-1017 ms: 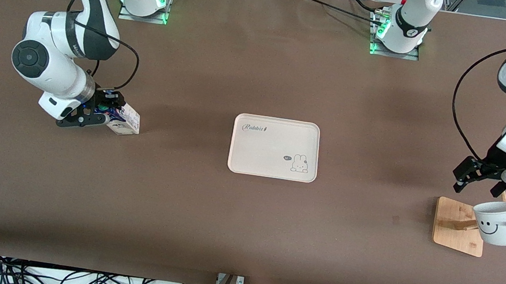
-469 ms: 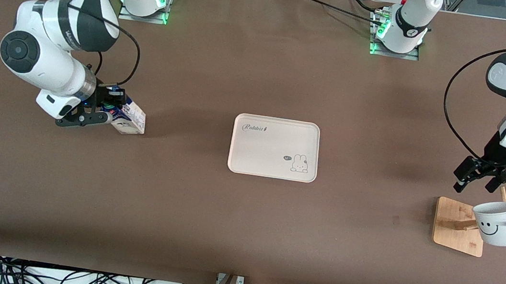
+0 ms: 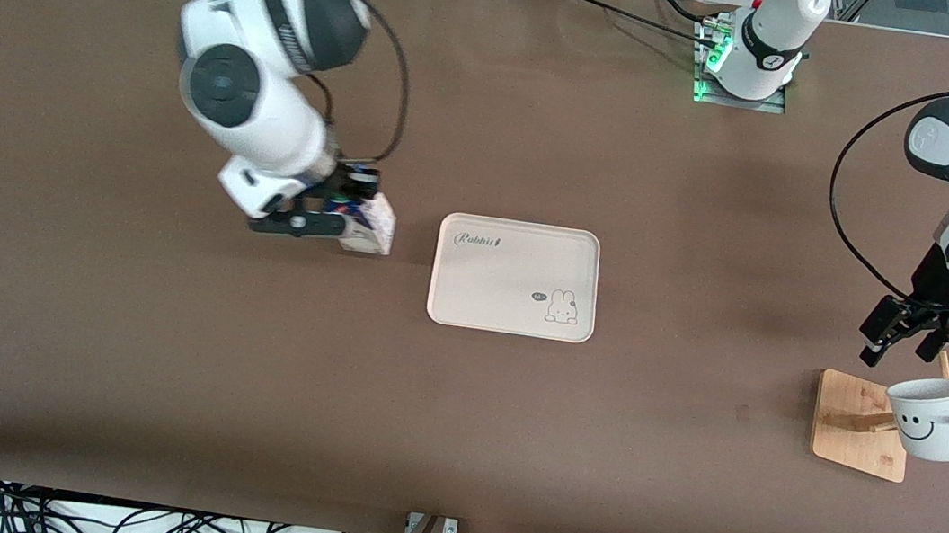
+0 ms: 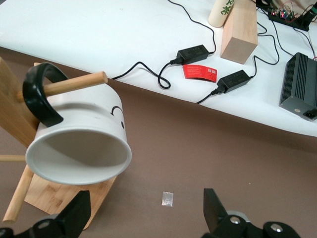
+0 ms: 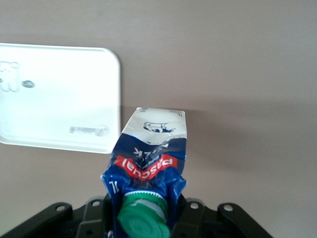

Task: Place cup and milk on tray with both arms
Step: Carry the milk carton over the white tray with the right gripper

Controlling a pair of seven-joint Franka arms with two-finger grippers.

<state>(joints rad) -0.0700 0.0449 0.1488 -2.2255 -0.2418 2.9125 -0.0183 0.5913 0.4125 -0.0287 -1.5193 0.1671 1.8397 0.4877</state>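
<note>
Step in hand: by my reading, the carry of the milk [image 3: 369, 226] toward the tray [image 3: 515, 277]; the cup [image 3: 934, 419] has not been taken yet.
Right end effector [image 3: 333, 223]: clamped on the milk at its gable top, the green cap showing between the fingers in the right wrist view; it holds the carton over the desk [image 3: 455, 427] just beside the tray's edge toward the right arm's end.
Milk: tilted in the grip, not yet over the tray.
Tray: at mid desk, nothing on it.
Left end effector [image 3: 905, 336]: fingers spread wide, holding nothing, hovering over the wooden rack [image 3: 860, 427] just above the cup's rim.
Cup: hanging by its black handle on a rack peg, mouth turned sideways, at the left arm's end of the desk.
Next for the right arm: likely bring the carton over the tray, level it, lower it and let go.
Next for the left arm: probably descend so the fingers straddle the cup's wall, close, then slide the handle off the peg.
</note>
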